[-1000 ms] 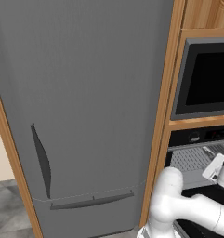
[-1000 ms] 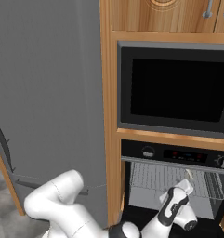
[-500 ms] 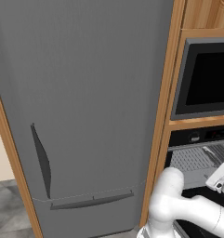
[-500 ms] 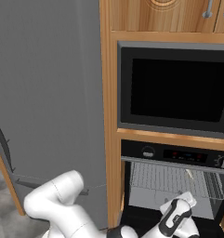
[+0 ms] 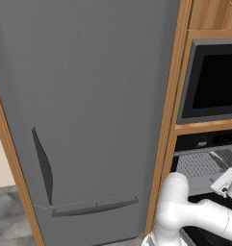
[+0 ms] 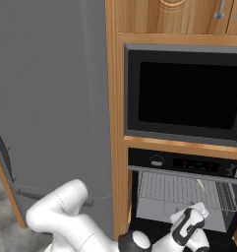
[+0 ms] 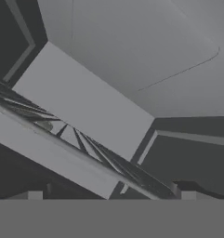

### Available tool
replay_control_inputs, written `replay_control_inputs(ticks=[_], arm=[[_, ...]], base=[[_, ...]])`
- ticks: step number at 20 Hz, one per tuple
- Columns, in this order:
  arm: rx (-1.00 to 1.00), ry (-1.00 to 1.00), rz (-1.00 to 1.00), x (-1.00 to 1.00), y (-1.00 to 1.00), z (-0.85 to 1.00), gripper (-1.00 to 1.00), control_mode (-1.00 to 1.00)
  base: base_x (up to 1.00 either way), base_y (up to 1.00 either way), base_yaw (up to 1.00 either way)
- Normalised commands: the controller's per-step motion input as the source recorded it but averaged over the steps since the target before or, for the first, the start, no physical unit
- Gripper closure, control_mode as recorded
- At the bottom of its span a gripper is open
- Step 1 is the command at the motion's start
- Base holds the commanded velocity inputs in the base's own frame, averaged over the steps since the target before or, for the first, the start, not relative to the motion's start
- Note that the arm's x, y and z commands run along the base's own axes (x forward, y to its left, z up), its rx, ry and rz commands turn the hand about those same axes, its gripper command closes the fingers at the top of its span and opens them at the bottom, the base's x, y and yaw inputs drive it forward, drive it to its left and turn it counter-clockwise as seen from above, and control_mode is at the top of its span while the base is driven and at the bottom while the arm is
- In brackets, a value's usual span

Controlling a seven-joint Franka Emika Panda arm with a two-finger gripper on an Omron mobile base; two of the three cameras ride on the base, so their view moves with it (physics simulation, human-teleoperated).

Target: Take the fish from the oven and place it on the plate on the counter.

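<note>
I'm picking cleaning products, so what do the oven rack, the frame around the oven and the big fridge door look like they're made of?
The oven rack looks like bare grey metal wire: thin parallel bars. The frame looks like light wood with visible grain, satin rather than glossy. The fridge door reads as matte grey metal or painted panel; the flat render leaves that open.

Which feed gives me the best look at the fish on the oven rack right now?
Right base view: the fish lies as a small pale sliver on the wire rack, inside the open oven. The hand view shows a dim blurred speck on the rack, likely the fish. In the left base view I cannot pick it out.
</note>
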Motion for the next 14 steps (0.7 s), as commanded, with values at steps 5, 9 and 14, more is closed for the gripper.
replay_control_inputs(ticks=[5, 9, 14], arm=[[0.02, -0.15, 0.0, 0.23, -0.24, -0.8, -1.0, -1.0], [0.02, -0.16, 0.0, 0.22, -0.27, -0.87, -1.0, -1.0], [0.05, -0.16, 0.0, 0.01, -0.3, -1.0, -1.0, -1.0]], base=[[0.0, 0.0, 0.0], [0.0, 0.0, 0.0], [0.0, 0.0, 0.0]])
